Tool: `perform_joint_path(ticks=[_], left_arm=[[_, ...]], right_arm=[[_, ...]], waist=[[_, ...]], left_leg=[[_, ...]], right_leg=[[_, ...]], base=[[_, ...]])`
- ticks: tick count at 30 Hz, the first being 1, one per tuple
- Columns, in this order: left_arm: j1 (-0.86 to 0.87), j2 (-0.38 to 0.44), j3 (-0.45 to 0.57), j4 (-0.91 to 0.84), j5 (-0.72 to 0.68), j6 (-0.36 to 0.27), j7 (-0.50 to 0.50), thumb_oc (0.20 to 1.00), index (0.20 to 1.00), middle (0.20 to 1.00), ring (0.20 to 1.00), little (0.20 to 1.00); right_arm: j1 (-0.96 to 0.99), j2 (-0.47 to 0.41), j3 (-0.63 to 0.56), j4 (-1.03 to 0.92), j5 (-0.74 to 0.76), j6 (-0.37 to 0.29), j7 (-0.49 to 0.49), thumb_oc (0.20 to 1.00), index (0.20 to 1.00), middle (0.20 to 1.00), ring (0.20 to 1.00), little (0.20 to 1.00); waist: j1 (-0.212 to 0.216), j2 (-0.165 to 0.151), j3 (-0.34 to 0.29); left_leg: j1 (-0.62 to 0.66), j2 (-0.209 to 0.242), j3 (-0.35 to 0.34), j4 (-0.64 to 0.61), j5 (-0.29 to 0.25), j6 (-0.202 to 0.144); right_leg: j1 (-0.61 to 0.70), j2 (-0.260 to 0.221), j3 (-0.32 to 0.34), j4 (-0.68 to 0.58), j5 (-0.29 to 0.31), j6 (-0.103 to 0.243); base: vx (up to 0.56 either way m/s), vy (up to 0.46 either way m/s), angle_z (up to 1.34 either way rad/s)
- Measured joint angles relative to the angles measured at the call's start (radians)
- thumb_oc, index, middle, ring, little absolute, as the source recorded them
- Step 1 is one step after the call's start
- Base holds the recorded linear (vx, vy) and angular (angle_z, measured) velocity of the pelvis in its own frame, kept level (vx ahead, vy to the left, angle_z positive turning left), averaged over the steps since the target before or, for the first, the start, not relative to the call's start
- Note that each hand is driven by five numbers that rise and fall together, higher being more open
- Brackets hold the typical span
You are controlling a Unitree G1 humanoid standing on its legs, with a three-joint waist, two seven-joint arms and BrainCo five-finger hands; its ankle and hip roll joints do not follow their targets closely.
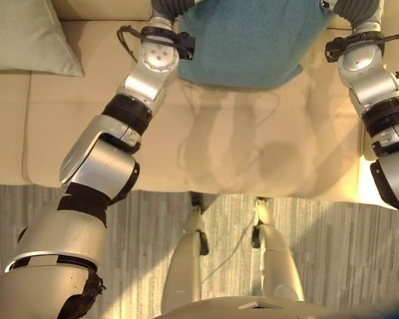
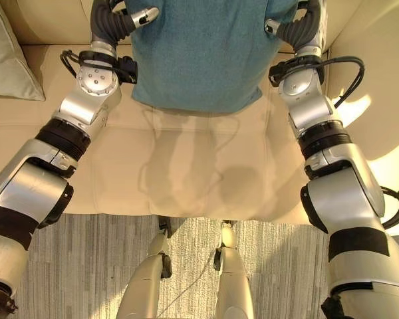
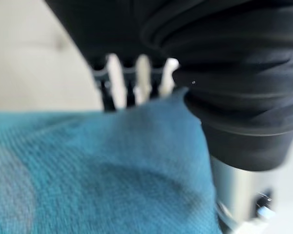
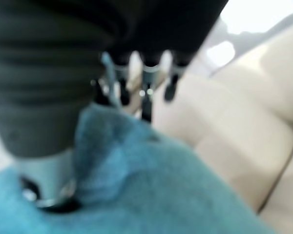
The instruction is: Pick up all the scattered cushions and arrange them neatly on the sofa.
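No writing or labels can be read anywhere. In the left eye view, a teal cushion (image 1: 253,40) of nubby woven fabric rests between the two raised arms, on the smooth cream leather sofa (image 1: 73,133); a pale green cushion (image 1: 23,36) lies well out to the left hand's outer side, in the sofa's corner. In the right eye view, the left hand (image 2: 123,20) sits at the teal cushion's left edge and the right hand (image 2: 299,26) at its right edge, each wrist under a dark ribbed cover; the cushion's lower edge rests on the seat. Below the sofa front lies a grey striped floor (image 2: 86,266). In the left wrist view, silver fingers (image 3: 117,83) reach past the cushion's corner, which lies against the hand; whether they curl around the fabric cannot be told. In the right wrist view, the teal cloth bunches up against the palm and fingers (image 4: 146,83), but the grip itself cannot be made out.
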Motion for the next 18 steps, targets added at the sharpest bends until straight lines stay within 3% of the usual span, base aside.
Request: perform_joint_path(ticks=[5, 11, 18], left_arm=[[-0.103, 0.041, -0.002, 0.087, -0.001, 0.023, 0.007, 1.000, 1.000, 1.000, 1.000, 1.000], [-0.114, 0.103, -0.001, 0.082, -0.001, 0.023, 0.005, 1.000, 1.000, 1.000, 1.000, 1.000], [-0.115, 0.207, -0.018, 0.066, 0.001, 0.018, -0.024, 1.000, 1.000, 1.000, 1.000, 1.000]], right_arm=[[-0.140, -0.041, 0.130, 0.051, -0.044, 0.057, 0.012, 1.000, 1.000, 1.000, 1.000, 1.000], [-0.144, -0.113, 0.131, 0.042, -0.059, 0.070, 0.015, 1.000, 1.000, 1.000, 1.000, 1.000], [-0.145, -0.264, 0.133, 0.040, -0.057, 0.070, 0.035, 1.000, 1.000, 1.000, 1.000, 1.000]], waist=[[0.004, 0.002, 0.001], [0.003, 0.002, 0.001], [-0.004, 0.001, -0.001]], left_leg=[[-0.007, 0.003, 0.002, 0.000, 0.009, -0.007], [0.008, 0.001, 0.002, -0.001, 0.009, -0.007], [0.072, -0.001, 0.001, -0.002, 0.009, -0.007]], right_leg=[[-0.012, 0.002, 0.003, 0.000, 0.007, -0.008], [0.002, -0.002, 0.003, 0.001, 0.007, -0.008], [0.067, -0.003, 0.003, 0.001, 0.004, -0.005]], base=[[0.00, -0.004, -0.03], [0.00, 0.000, 0.00], [0.00, 0.000, 0.00]])
